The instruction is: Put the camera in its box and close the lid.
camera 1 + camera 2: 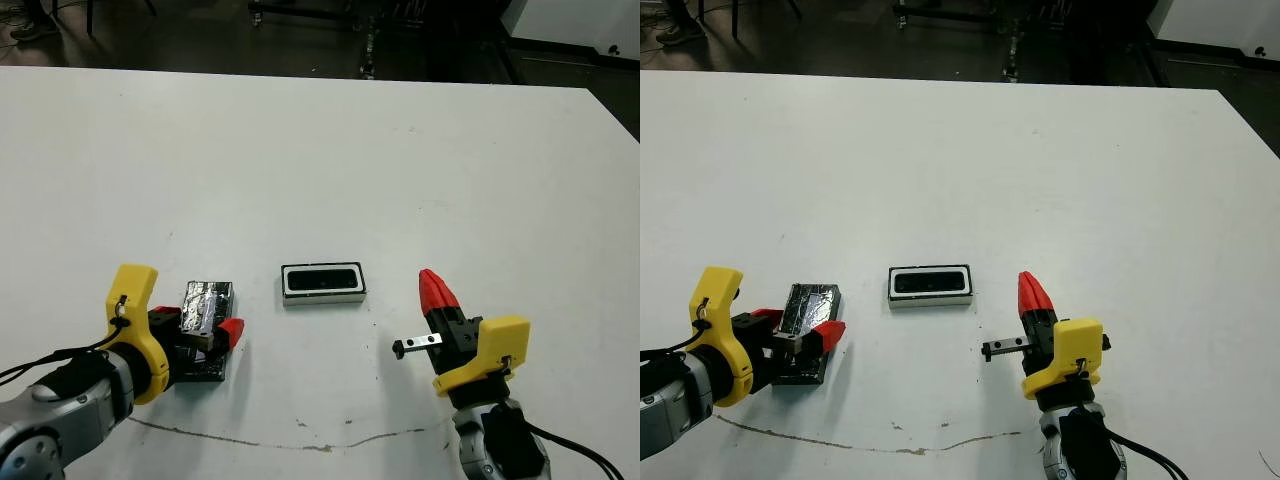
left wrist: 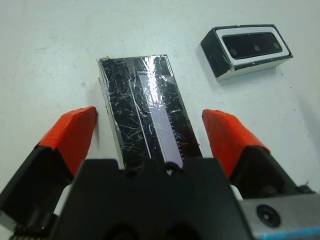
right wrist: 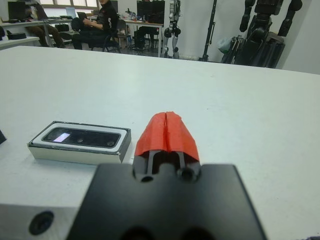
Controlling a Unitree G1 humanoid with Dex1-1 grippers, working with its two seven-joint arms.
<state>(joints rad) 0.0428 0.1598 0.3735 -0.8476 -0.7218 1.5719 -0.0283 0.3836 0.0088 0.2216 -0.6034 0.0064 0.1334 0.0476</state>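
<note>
Each arm ends in a black gripper body carrying two red wedge-shaped fingers, with a yellow plastic bracket hooked over the wrist and silver-grey rounded forearm casing behind it, black cables trailing off. The left gripper (image 1: 205, 338) has thick red fingertips (image 2: 71, 134) set on black blocks, a round screw head showing in the grey plate beside them. The right gripper (image 1: 433, 289) shows a small silver bar with a black end jutting from its side, and its black body has two round holes below the red tips.
</note>
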